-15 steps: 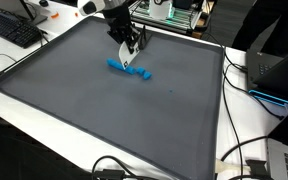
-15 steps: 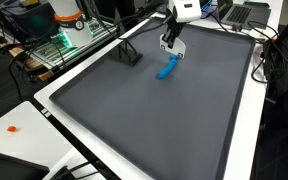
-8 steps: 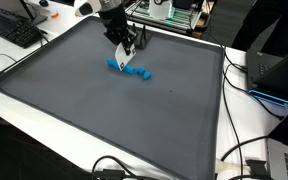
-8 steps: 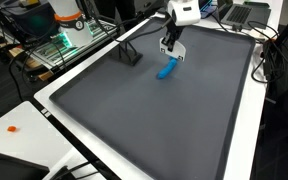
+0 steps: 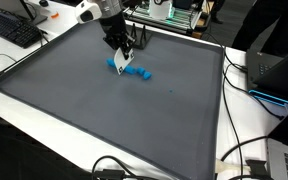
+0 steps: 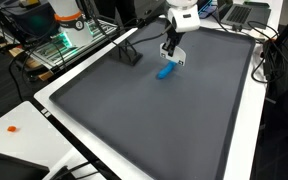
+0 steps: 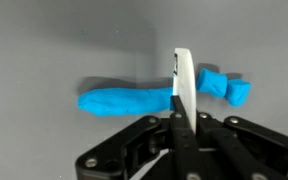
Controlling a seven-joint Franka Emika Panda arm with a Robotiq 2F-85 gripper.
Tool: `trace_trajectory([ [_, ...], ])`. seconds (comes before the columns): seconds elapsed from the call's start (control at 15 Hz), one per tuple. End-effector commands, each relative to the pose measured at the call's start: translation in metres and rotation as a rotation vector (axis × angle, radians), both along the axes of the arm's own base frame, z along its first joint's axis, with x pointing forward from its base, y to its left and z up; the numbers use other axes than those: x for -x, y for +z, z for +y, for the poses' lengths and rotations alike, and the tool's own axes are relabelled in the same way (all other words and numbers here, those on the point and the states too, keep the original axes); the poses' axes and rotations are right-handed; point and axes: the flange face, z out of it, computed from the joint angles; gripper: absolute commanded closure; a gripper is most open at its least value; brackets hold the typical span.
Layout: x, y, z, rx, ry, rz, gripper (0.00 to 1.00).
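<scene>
gripper: clamped fully on thin white blade | blade: edge-on over blue dough, near its stubby end | risk: blade could twist in the grip, smearing or dragging dough along mat

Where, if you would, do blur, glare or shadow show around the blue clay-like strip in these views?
Wrist view: the lumpy blue clay-like strip is fairly sharp, soft shadow beneath; the white flat blade is washed out, the black gripper close and dim. Both exterior views: even light, no glare on the grey mat, the strip small and coarse.
</scene>
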Motion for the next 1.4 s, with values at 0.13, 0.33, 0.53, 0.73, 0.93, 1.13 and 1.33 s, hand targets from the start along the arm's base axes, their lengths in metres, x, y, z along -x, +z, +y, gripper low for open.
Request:
trace_trajectory([
  [0.13,0.002,-0.014,-0.004,0.043,0.035,-0.012,0.99],
  [0.33,0.003,-0.019,-0.002,0.051,0.05,-0.008,0.99],
  [0.53,0.007,-0.026,0.001,0.058,0.065,0.004,0.99],
  [0.73,0.01,-0.033,0.003,0.066,0.075,0.013,0.99],
  [0.93,0.011,-0.038,0.003,0.07,0.078,0.02,0.99],
  [1.13,0.013,-0.042,0.004,0.073,0.079,0.033,0.99],
  [1.33,0.015,-0.046,0.005,0.049,0.069,0.055,0.99],
])
